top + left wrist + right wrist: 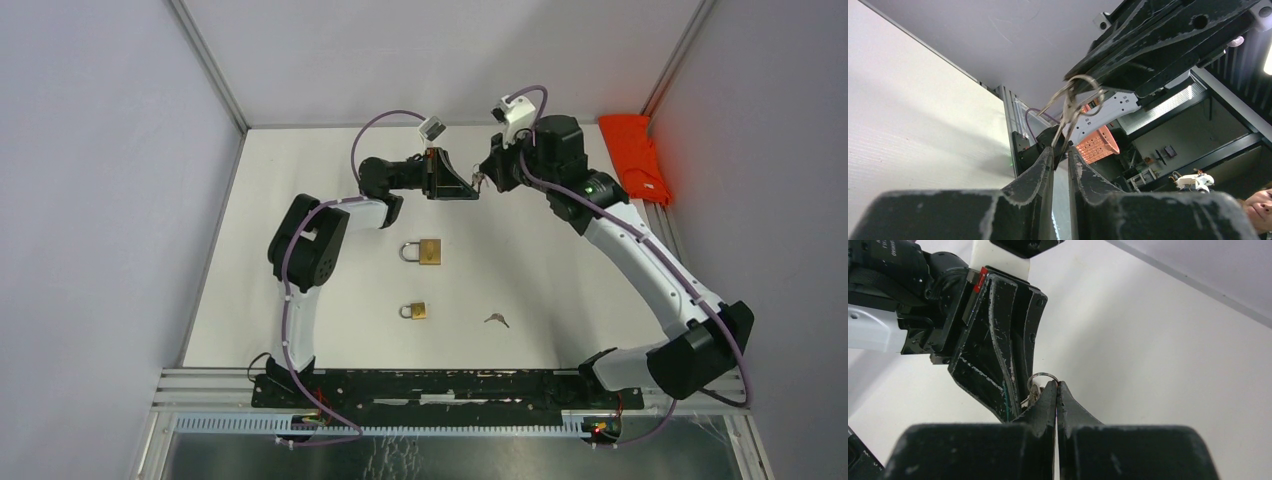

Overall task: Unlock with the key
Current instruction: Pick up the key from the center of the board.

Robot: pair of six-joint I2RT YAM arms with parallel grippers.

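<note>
Two brass padlocks lie on the white table: a larger padlock [428, 252] and a smaller padlock [415, 311]. A loose key [496, 320] lies to the right of the smaller one. My two grippers meet in the air at the far middle of the table. My left gripper [470, 190] is closing on a key [1064, 131] of a small bunch. The key ring [1083, 89] stands out beyond its fingertips. My right gripper [1056, 385] is shut on that key ring [1042, 376], tip to tip with the left gripper [998, 355].
An orange object [634, 155] lies at the table's far right edge. Grey walls enclose the table on the left, back and right. The arm bases and a black rail [430, 388] run along the near edge.
</note>
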